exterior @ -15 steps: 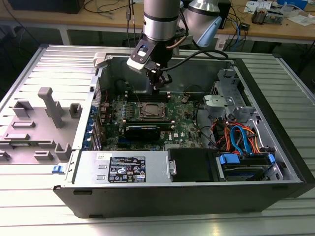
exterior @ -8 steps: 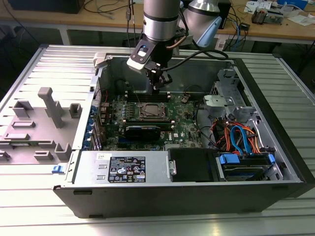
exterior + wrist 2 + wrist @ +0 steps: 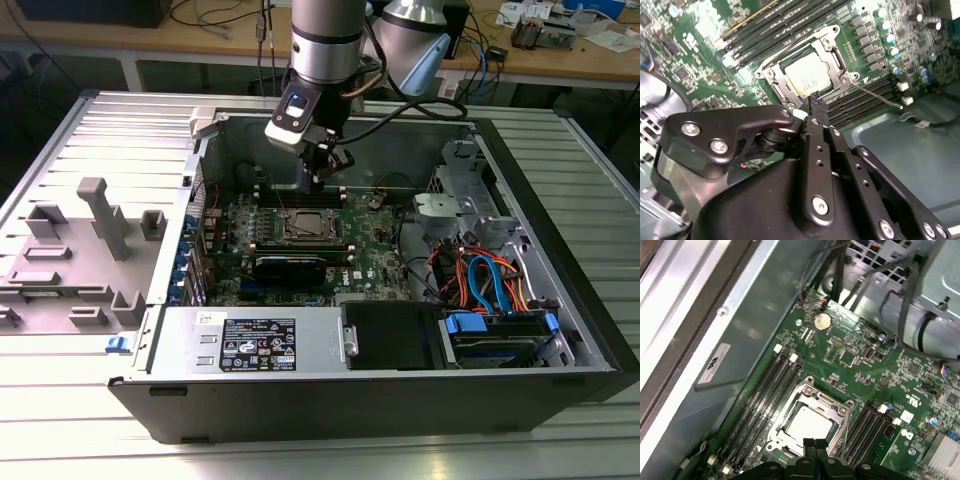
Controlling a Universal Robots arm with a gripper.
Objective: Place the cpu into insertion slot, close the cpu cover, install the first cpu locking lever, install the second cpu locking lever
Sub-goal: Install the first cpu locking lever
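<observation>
The cpu (image 3: 807,77) (image 3: 807,424) lies flat in the insertion slot (image 3: 305,226), silver top up. The cpu cover (image 3: 836,54) (image 3: 826,401) is down around it as a silvery frame. A thin wire lever (image 3: 875,95) juts out from the socket's corner over the memory slots, and another thin lever (image 3: 771,55) runs along the opposite side. My gripper (image 3: 320,176) (image 3: 815,100) (image 3: 815,444) hangs just above the socket's edge, its black fingertips pressed together with nothing between them.
Long black memory slots (image 3: 762,390) flank the socket on both sides. The case's grey wall (image 3: 740,340) rises close beside them. A black graphics card (image 3: 290,266) sits in the middle of the case, and cable bundles (image 3: 485,280) and a drive cage (image 3: 455,195) fill the case on the exterior view's right.
</observation>
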